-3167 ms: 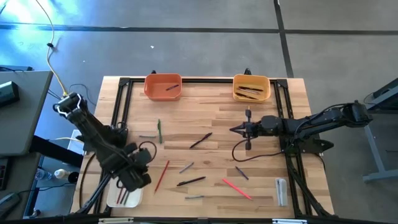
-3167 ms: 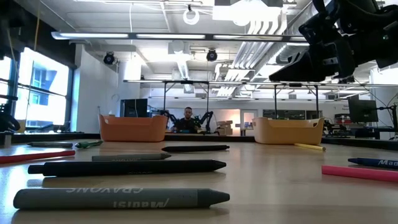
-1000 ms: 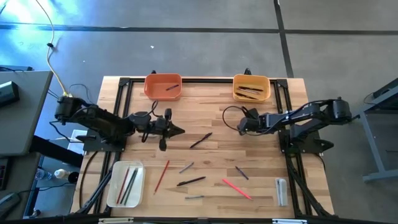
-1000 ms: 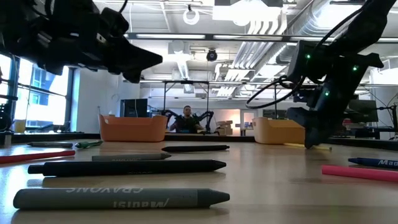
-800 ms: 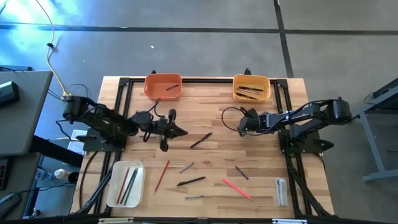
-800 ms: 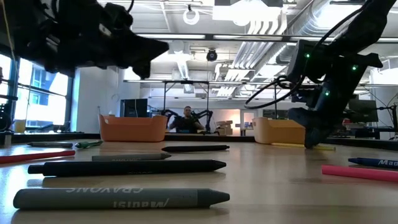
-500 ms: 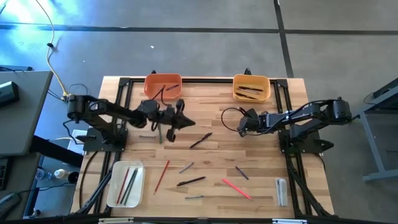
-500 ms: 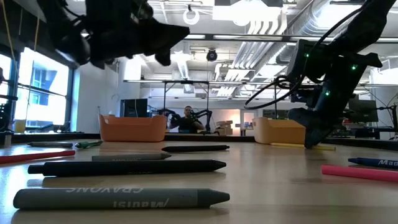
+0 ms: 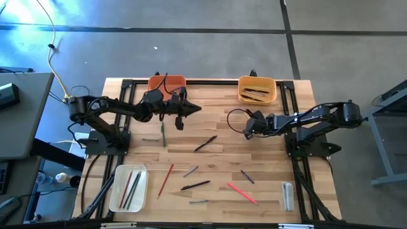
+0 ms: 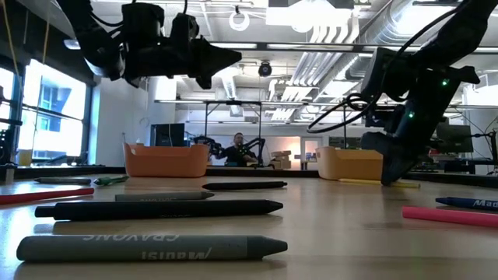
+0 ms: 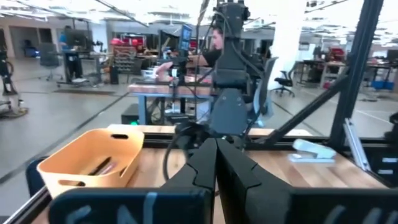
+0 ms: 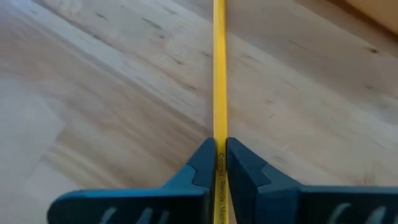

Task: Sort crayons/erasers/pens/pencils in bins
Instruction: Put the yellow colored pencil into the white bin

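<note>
While the right gripper [image 12: 219, 163] is pinching a yellow pencil [image 12: 219, 74] against the tabletop [image 9: 216, 159] — fingers closed tight on its shaft, low over the boards just in front of the yellow-orange bin [image 9: 257, 90] — the step in hand is judged to be the pick-up of that pencil.

- Next move, as a judgement: lifting cleanly, then handing over to the left gripper, on the way to the white bin [image 9: 128, 189] at the near left corner, which is already holding red and dark sticks; a long haul, and the thin shaft may be pivoting in the grip.
- Left gripper [image 9: 188, 109]: hovering above the table beside the orange bin [image 9: 166, 83], fingers pressed together with nothing between them.
- Lying loose on the boards: a green pencil [image 9: 163, 133] near the left arm, a red pencil [image 9: 165, 179], a black pen [image 9: 205, 143] mid-table, another black pen [image 9: 195, 185] nearer the front, grey crayons [image 10: 152, 248] and a pink stick [image 9: 242, 193].
- A pale stapler [image 9: 287, 194] is sitting at the near right.
- In the way: the scattered sticks mid-table; the left arm is reaching over the far left of the table; a high carry is looking prudent
</note>
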